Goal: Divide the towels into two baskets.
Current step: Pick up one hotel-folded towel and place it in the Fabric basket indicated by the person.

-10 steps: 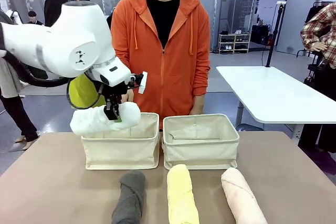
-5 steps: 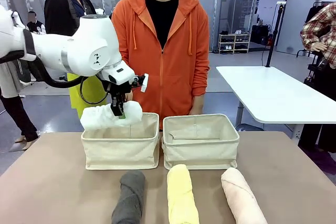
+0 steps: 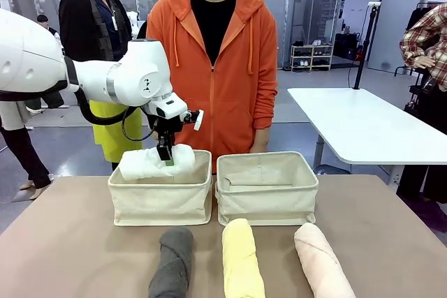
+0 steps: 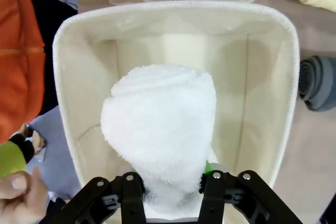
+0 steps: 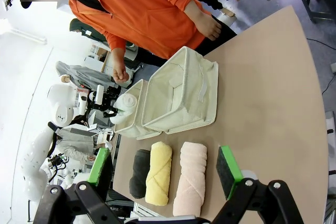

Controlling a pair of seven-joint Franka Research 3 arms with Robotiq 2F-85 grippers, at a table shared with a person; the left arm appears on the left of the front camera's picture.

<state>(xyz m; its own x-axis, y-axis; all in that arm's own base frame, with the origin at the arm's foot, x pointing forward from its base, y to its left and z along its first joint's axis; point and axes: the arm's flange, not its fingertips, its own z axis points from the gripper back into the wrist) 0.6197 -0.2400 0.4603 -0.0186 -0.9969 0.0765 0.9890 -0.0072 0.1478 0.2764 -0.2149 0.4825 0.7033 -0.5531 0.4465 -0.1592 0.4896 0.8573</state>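
The front view's bottom edge cuts off the near ends of the grey towel [image 3: 172,263], yellow towel [image 3: 242,259] and pink towel [image 3: 323,263]. The left basket [image 3: 160,200] hides its own floor behind its front wall. The right basket [image 3: 267,204] likewise hides its own floor. The white towel's pile buries the ends of the left gripper [image 3: 166,157]. In the left wrist view the right basket runs off the top edge and the grey towel off the right.

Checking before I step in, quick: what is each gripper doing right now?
Left gripper: straddles the white towel; grip cannot be told.
Right gripper: open, empty.
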